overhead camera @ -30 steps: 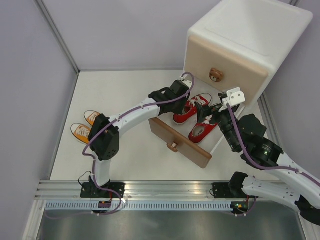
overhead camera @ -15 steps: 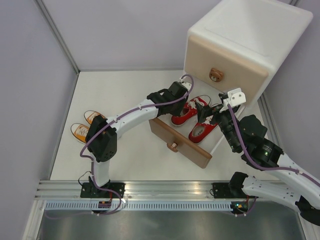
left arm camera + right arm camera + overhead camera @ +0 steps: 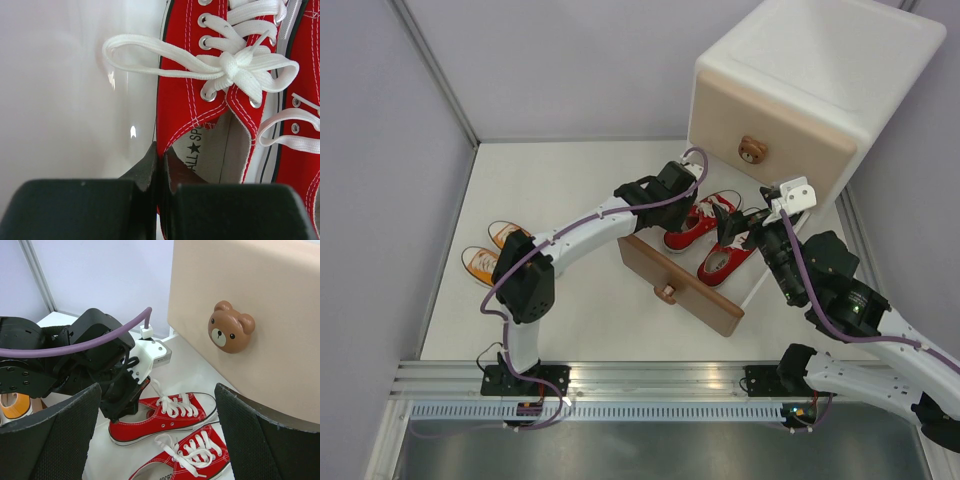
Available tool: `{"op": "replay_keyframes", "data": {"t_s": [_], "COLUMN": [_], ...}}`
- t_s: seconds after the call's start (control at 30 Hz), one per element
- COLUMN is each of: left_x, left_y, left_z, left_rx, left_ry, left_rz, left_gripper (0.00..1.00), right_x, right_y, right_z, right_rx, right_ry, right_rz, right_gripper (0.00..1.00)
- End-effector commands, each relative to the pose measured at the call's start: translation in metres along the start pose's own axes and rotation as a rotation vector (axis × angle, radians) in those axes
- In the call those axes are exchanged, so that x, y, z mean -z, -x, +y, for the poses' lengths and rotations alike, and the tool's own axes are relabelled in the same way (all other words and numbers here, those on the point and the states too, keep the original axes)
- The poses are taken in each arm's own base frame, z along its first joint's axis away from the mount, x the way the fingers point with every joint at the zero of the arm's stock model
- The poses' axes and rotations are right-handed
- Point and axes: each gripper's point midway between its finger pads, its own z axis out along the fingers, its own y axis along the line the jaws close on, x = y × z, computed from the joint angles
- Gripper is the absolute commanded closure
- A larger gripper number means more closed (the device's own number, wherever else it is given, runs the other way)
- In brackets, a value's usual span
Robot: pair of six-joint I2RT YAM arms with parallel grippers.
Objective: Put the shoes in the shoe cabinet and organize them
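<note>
The white shoe cabinet [image 3: 840, 60] stands at the back right, its beige upper drawer [image 3: 770, 125] shut and its brown lower drawer [image 3: 682, 287] pulled open. Two red shoes [image 3: 701, 222] [image 3: 728, 262] lie side by side in the open drawer. My left gripper [image 3: 682, 208] is shut on the side wall of the far red shoe [image 3: 192, 95] near its heel; that shoe [image 3: 160, 417] seems to rest on the drawer floor. My right gripper [image 3: 735, 222] is open and empty above the near red shoe [image 3: 192, 457]. Two orange shoes [image 3: 483, 264] [image 3: 505, 234] lie on the floor at the left.
The bear knob [image 3: 231, 333] of the upper drawer is just above and right of my right gripper. The lower drawer's knob [image 3: 665, 293] faces the arms. Lilac walls close in the floor [image 3: 580, 190] on the left, back and right.
My left gripper has shifted the far red shoe slightly left and nearer within the drawer. The right gripper has barely moved.
</note>
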Motion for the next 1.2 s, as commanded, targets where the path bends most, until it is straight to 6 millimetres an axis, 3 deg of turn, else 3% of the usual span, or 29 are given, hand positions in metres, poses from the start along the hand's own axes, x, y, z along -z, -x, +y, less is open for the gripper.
{"op": "replay_keyframes", "data": {"t_s": [0.0,0.33,0.5,0.63,0.87,1.0,1.17], "left_x": [0.011,0.005,0.009,0.015,0.043,0.062,0.090], "left_y": [0.037,0.034,0.038,0.043,0.060,0.071,0.085], "left_z": [-0.023,-0.019,-0.016,-0.013,-0.014,-0.014,-0.012], "left_rx": [0.025,0.014,0.016,0.016,0.038,0.059,0.082], "left_ry": [-0.073,-0.044,-0.033,-0.018,-0.034,-0.043,-0.051], "left_rz": [-0.100,-0.092,-0.107,-0.125,-0.185,-0.227,-0.288], "left_gripper": [0.97,0.88,0.65,0.53,0.24,0.12,0.06], "right_x": [0.001,0.003,0.006,0.008,0.014,0.017,0.019], "right_y": [0.008,0.009,0.012,0.015,0.023,0.026,0.027], "right_z": [-0.004,-0.004,-0.005,-0.005,-0.005,-0.003,0.003], "right_rx": [-0.024,-0.026,-0.030,-0.036,-0.055,-0.063,-0.077], "right_ry": [-0.014,-0.008,-0.001,0.006,0.031,0.053,0.088], "right_rz": [-0.029,-0.030,-0.036,-0.047,-0.062,-0.066,-0.056], "right_gripper": [0.02,0.02,0.02,0.02,0.02,0.02,0.02]}}
